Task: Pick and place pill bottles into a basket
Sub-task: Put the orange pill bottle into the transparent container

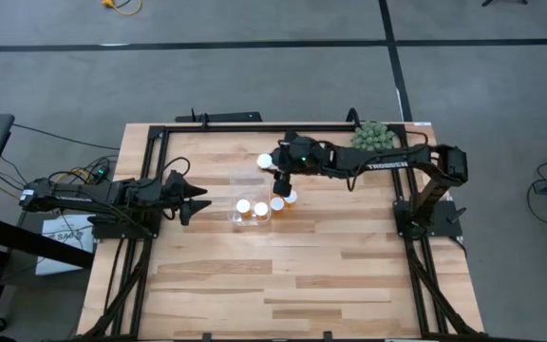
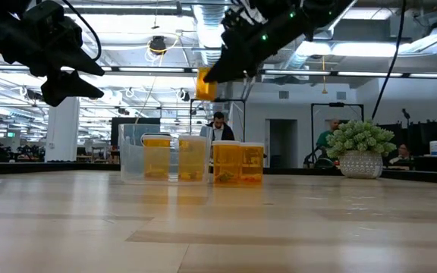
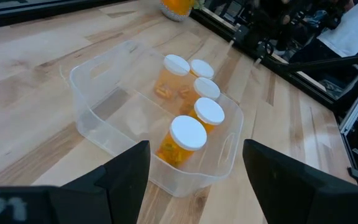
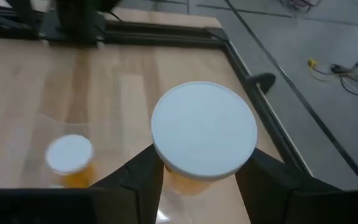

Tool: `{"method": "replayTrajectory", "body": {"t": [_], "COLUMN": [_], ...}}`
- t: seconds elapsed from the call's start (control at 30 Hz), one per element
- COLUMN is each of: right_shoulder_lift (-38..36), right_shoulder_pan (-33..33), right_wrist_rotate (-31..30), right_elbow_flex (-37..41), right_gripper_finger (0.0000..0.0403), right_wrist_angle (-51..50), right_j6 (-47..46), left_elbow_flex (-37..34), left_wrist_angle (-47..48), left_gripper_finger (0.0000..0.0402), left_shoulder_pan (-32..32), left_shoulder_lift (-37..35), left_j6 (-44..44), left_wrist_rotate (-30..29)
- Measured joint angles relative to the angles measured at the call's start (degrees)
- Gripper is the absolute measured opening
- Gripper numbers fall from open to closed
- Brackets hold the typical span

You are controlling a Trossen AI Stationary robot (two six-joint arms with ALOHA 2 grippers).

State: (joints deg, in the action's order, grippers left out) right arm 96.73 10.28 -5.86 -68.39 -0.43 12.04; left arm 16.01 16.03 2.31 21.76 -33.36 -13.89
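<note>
Wood table (image 1: 349,275): we count two pill bottles (image 1: 252,208) in the basket (image 1: 245,180), three outside, right gripper (image 1: 272,169) clamping another.

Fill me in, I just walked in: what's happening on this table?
The right gripper holds a pill bottle in the air near the clear basket. Two bottles stand inside the basket, three more just beside it. The left gripper waits nearby with fingers open.
</note>
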Motion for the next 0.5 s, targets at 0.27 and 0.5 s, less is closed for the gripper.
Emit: {"method": "replayTrajectory", "body": {"t": [0.27, 0.5], "right_shoulder_lift": [2.1, 8.2], "right_shoulder_pan": [-2.1, -3.1], "right_wrist_rotate": [1.3, 1.4], "right_elbow_flex": [-0.4, -0.4], "right_gripper_finger": [0.0167, 0.017], "right_wrist_angle": [0.6, 5.6], "right_j6": [-3.6, -7.2], "left_elbow_flex": [0.0, 0.0], "left_wrist_angle": [0.0, 0.0], "left_gripper_finger": [0.0247, 0.0247], "left_shoulder_pan": [0.0, 0.0], "left_shoulder_lift": [0.0, 0.0], "left_j6": [0.0, 0.0], "left_wrist_rotate": [-0.1, -0.3]}}
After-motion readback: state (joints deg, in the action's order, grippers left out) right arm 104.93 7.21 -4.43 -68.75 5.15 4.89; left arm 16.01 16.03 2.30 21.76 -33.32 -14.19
